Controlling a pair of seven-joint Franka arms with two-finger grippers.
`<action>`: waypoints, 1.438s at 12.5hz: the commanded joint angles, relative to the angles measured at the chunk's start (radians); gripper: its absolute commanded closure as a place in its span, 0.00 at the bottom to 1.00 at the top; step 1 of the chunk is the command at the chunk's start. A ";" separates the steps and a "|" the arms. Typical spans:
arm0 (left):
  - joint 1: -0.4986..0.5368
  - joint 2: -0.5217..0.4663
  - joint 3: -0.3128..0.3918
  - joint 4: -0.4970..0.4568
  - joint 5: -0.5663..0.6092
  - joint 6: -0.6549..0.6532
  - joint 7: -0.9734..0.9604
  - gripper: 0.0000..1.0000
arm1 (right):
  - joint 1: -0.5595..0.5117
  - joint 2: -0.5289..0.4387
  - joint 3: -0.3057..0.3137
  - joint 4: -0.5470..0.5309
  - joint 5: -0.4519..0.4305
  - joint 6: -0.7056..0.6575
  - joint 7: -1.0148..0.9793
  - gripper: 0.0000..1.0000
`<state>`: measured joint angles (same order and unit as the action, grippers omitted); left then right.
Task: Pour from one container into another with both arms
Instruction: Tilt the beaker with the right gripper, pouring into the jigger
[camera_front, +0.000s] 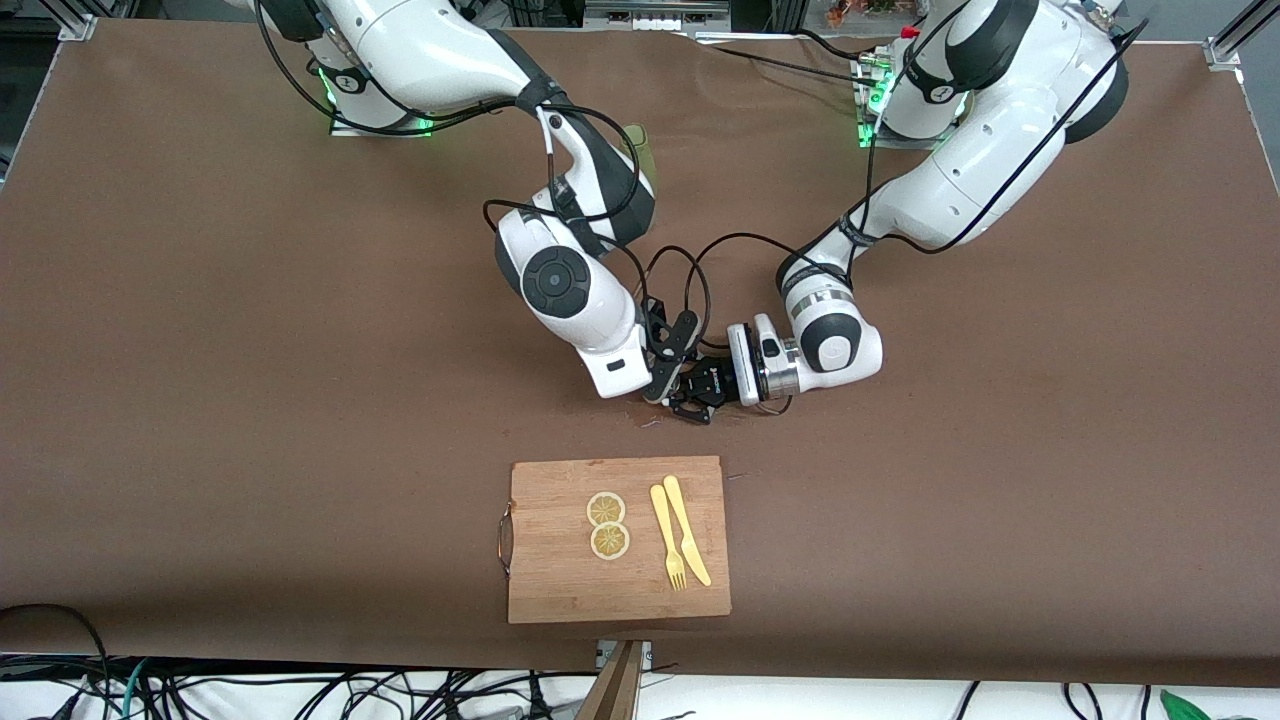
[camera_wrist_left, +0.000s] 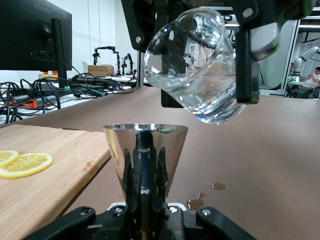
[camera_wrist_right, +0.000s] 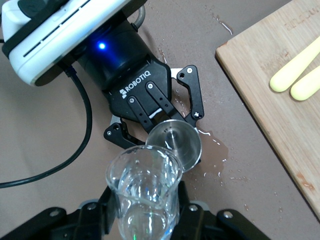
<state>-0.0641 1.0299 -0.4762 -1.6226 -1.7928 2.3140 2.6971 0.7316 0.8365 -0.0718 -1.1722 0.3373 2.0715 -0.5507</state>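
Two robot hands met over the brown tabletop (camera_front: 200, 350), one tilting a glass of water above a metal cup.

Nearest the front camera lay one wooden cutting board (camera_front: 618, 540) carrying two lemon slices (camera_front: 607, 525), one yellow fork (camera_front: 667, 535) and one yellow knife (camera_front: 687, 528). Farther back, the left hand (camera_front: 697, 386) reached in level, low over the tabletop, its fingers (camera_wrist_right: 192, 92) closed around one small shiny metal cup (camera_wrist_left: 145, 152), held upright. The right hand (camera_front: 668, 362) pointed downward just beside it, its fingers (camera_wrist_left: 246, 60) clamped on one clear glass beaker (camera_wrist_left: 196, 65) with water inside, tipped with its lip over the cup's rim. A few small puddles (camera_wrist_left: 205, 197) wetted the tabletop below.
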 joint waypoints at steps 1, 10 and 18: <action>-0.006 0.012 -0.002 0.024 -0.033 0.002 0.036 1.00 | 0.006 0.001 0.000 0.009 -0.023 -0.004 0.018 0.82; -0.006 0.002 -0.005 0.024 -0.036 -0.005 0.032 1.00 | 0.008 0.003 0.001 0.008 -0.043 -0.004 0.020 0.82; -0.006 0.002 -0.009 0.026 -0.039 -0.008 0.030 1.00 | -0.058 -0.011 0.007 0.011 0.090 0.010 -0.011 0.82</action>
<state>-0.0642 1.0301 -0.4818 -1.6113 -1.7928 2.3112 2.6976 0.7022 0.8403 -0.0744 -1.1629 0.3780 2.0812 -0.5476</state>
